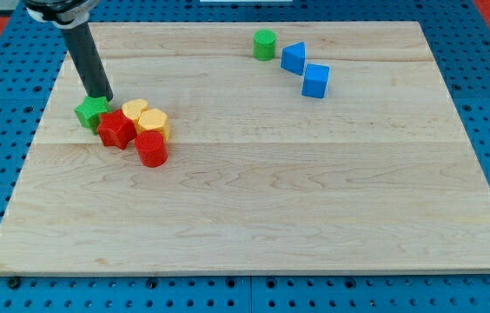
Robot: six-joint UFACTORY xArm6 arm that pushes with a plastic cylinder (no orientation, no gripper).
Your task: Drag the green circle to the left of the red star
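The green circle (265,43) stands near the view's top, right of centre. The red star (116,129) lies at the view's left, in a tight cluster with other blocks. My tip (104,96) is at the view's upper left, touching the top right of a green star block (90,111), which sits just left of the red star. The tip is far to the left of the green circle.
A yellow heart-like block (135,109), a yellow block (153,122) and a red cylinder (151,149) crowd the red star's right side. A blue triangular block (294,57) and a blue cube (315,80) lie right of the green circle. The wooden board (314,200) rests on a blue perforated table.
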